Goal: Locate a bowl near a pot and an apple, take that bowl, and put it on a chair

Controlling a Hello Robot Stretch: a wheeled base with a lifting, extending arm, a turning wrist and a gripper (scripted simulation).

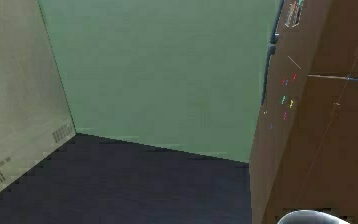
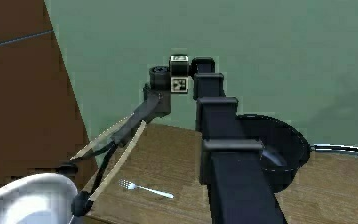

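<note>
A white bowl (image 2: 27, 200) shows at the arm side view's lower left. Its pale rim (image 1: 307, 216) also shows at the forward view's bottom right. A dark pot (image 2: 277, 148) stands on the wooden counter, right of the arm. The arm (image 2: 227, 150) rises from the bottom edge to two white marker squares. Left of them the gripper (image 2: 85, 172) slants its thin tan fingers (image 2: 107, 135) down toward the bowl's edge. I cannot tell whether it holds anything or touches the bowl.
A silver fork (image 2: 142, 188) lies on the counter between bowl and arm. A tall brown cabinet (image 1: 317, 110) with small coloured magnets stands at the forward view's right. A green wall (image 1: 157, 70), dark floor (image 1: 117, 185) and a pale appliance (image 1: 22, 90) lie ahead.
</note>
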